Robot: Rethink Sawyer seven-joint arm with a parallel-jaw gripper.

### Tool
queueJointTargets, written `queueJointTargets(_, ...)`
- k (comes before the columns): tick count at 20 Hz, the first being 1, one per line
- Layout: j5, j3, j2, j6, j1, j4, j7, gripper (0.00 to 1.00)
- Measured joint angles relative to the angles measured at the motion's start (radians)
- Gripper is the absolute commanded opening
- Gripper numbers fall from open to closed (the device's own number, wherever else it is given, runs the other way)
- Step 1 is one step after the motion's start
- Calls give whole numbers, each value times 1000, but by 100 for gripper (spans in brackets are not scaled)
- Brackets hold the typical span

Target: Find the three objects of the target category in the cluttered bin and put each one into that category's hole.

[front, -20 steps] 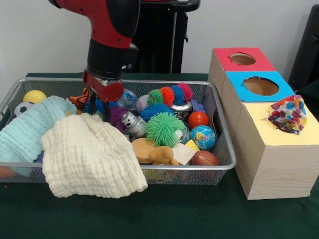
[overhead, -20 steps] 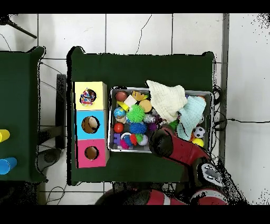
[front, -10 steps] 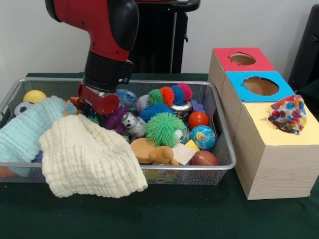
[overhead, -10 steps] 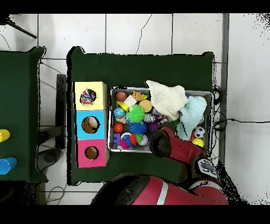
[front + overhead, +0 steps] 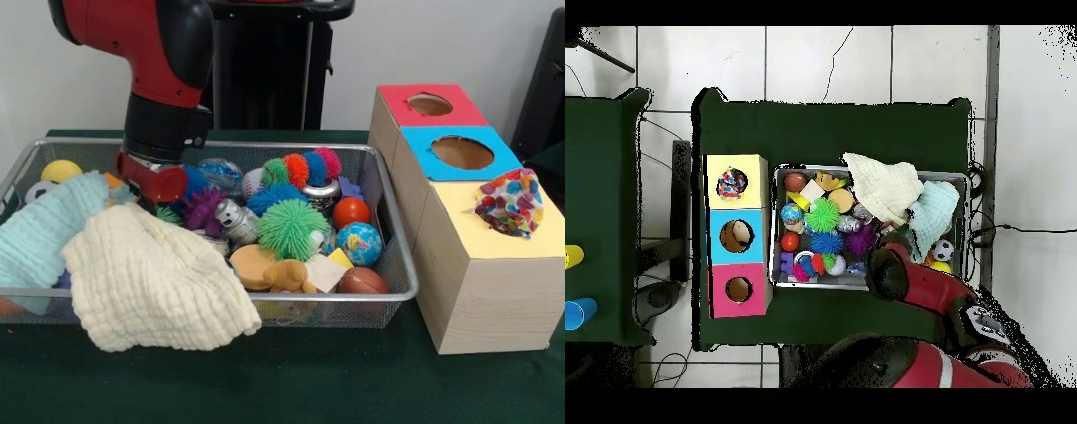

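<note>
The wire mesh bin [image 5: 335, 300] is full of toys and two cloths; it also shows in the overhead view [image 5: 774, 225]. One patchwork ball [image 5: 510, 203] of red, blue, yellow and white patches sits in the round hole of the yellow-topped box [image 5: 468, 252], plugging it; it also shows from above [image 5: 731, 183]. I see no other patchwork ball. My gripper [image 5: 152, 187] is low in the bin's back left part, between the pale blue cloth [image 5: 44, 231] and a purple toy [image 5: 205, 210]. Its lower end is hidden behind the cream cloth [image 5: 150, 283].
A spiky green ball [image 5: 290, 228], a globe-print ball [image 5: 358, 243], a red ball [image 5: 350, 212] and a yellow ball [image 5: 60, 170] lie in the bin. The blue-topped box [image 5: 459, 155] and the red-topped box [image 5: 430, 106] stand behind the yellow one. The cream cloth hangs over the bin's front rim.
In the front view the arm and gripper have moved left along the bin's back. The cream cloth has shifted slightly left.
</note>
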Motion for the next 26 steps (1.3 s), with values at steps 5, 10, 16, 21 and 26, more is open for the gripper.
queueJointTargets(5, -2, 4, -22, 10, 16, 10, 0, 0)
queueJointTargets(10, 17, 3, -127, 148, 84, 68, 0, 0)
queueJointTargets(16, 57, 7, -245, 325, 122, 120, 0, 0)
queueJointTargets(21, 102, 12, -348, 427, 130, 165, 0, 0)
queueJointTargets(26, 146, 12, -387, 427, 150, 188, 0, 0)
